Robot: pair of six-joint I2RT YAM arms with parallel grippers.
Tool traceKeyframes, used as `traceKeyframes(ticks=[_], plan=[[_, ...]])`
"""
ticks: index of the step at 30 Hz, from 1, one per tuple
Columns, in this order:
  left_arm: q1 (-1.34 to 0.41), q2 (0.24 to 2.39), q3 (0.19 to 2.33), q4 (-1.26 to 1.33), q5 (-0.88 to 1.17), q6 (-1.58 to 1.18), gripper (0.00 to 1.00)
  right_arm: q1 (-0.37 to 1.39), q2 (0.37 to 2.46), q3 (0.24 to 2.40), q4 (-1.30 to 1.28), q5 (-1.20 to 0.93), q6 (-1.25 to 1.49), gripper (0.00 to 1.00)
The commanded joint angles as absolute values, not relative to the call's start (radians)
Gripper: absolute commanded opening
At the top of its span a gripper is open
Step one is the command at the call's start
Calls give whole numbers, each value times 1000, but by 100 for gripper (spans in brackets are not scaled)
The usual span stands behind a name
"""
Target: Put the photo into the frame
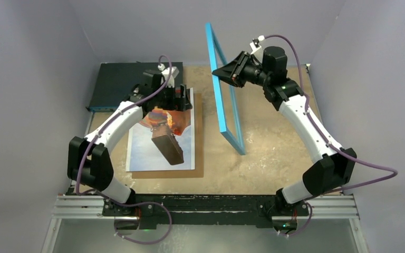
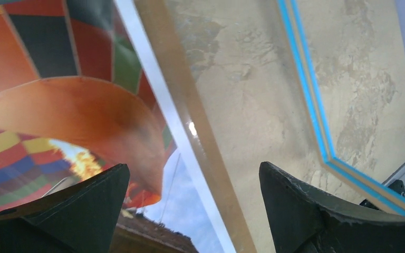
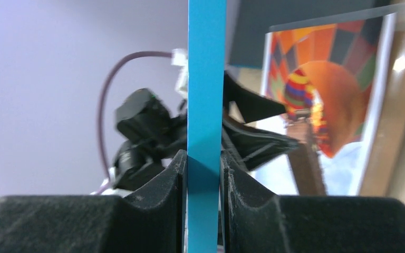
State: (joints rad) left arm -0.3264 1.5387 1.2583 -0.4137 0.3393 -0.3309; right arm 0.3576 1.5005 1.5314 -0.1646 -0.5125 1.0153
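The photo [image 1: 143,153] of a hot-air balloon lies flat on a brown board [image 1: 198,138] on the table [image 1: 274,132]. Above the photo's far right edge hangs the left gripper [image 2: 192,171], fingers spread wide and grasping nothing. To the right of the photo, the blue frame [image 1: 218,95] is held in the air on edge, tilted. The right gripper [image 3: 204,158] is clamped on the frame's upper rail. Beyond the photo's far end sits a dark flat box [image 1: 116,79].

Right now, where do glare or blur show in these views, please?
Left wrist: the photo is soft, a small glare spot at its white edge. Right wrist: the frame is sharp, the photo behind blurred, glare on the brown board. Top external: evenly lit, sharp.
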Motion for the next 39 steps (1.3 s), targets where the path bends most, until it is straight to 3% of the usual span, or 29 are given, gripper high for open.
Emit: traceKeyframes(ticks=[1,12,27,33,34,37,39], plan=[[-417,1591,1270,-302,322,-339,93,345,1411,1475,163,-688,1217,0],[-599,1765,1362,-297,143,-224,94,309,1310,1059,695,-707,1574,0],[-799,1960,1459,-218,-173,-43,93,205,1263,842,799,-722,1641,0],[-835,2044,1467,-222,-301,24,89,136,1240,814,763,-773,1613,0],[-838,2055,1467,-222,-319,35,88,124,1236,813,754,-780,1604,1],[-846,2079,1466,-227,-350,47,85,91,1218,814,681,-792,1557,22],[-847,2080,1454,-218,-353,48,85,74,1201,823,610,-784,1507,31]])
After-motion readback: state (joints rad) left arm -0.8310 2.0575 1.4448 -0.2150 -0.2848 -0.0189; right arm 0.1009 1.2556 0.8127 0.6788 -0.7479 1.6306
